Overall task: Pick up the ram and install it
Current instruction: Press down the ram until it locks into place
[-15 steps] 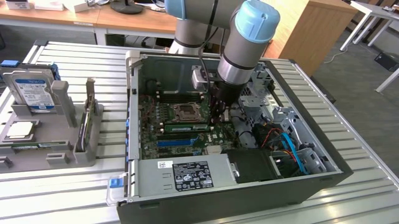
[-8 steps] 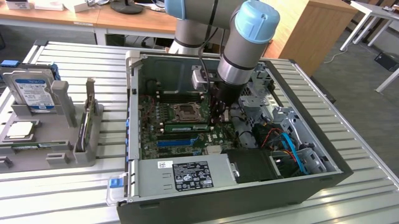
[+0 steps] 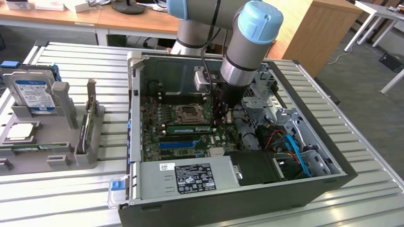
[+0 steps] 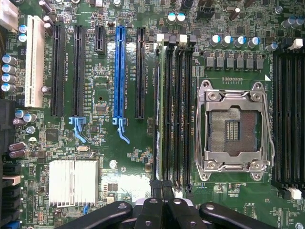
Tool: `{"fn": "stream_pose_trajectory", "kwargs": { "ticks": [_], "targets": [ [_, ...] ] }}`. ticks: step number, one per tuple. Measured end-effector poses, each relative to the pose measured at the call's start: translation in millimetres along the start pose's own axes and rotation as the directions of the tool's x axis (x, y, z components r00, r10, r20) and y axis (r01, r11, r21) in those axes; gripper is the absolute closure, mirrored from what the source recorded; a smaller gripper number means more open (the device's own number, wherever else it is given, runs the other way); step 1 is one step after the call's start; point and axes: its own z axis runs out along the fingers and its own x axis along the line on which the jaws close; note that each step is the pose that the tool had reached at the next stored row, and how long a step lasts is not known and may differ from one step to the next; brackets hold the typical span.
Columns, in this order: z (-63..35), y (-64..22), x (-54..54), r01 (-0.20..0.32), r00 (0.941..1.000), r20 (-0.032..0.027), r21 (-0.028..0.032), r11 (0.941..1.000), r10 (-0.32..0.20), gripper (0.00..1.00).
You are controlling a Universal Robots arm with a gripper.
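One ram | seated edge-up in slot, long axis running straight out from closed pincer | nothing held.

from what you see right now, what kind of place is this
Probably a robotics lab or workshop bench for PC assembly: an open computer case lies on a slatted metal table, a hard drive sits in a grey fixture, with wooden desks behind.

The pincer is cut off by the wrist view's edge. In the exterior view, the arm hides its fingertips and part of the motherboard. The ram can be distinguished among the slots.
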Motion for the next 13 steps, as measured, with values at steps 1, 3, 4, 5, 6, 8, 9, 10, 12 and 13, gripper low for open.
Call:
{"fn": "stream_pose_trajectory", "kwargs": {
  "ticks": [1, 3, 4, 5, 6, 8, 9, 10, 12, 13],
  "targets": [
    [0.0, 0.0, 0.0, 0.0, 1.0, 0.0, 0.0, 1.0, 0.0, 0.89],
    [0.3, 0.0, 0.0, 0.0, 1.0, 0.0001, 0.0001, 1.0, 0.0, 0.89],
    [0.3, 0.0, 0.0, 0.0, 1.0, 0.0, 0.0, 1.0, 0.0, 0.89],
    [0.3, 0.0, 0.1, 0.0, 1.0, 0.0, 0.0, 1.0, 0.0, 0.89],
    [0.3, 0.0, 0.0, 0.0, 1.0, 0.0, 0.0, 1.0, 0.0, 0.89],
    [0.3, 0.0, 0.0, 0.0, 1.0, 0.0, -0.0001, 1.0, 0.0, 0.89],
    [0.2, 0.0, 0.0, 0.0, 1.0, 0.0001, 0.0, 1.0, 0.0, 0.89],
    [-0.1, 0.0, -0.1, 0.0, 1.0, 0.0004, -0.0001, 1.0, 0.0, 0.89],
    [-2.2, 0.1, -0.1, 0.0, 1.0, 0.0004, 0.0, 1.0, 0.0, 0.89],
    [-3.8, 0.2, -0.1, 0.0, 1.0, 0.0, -0.0001, 1.0, 0.0, 0.89]
  ]
}}
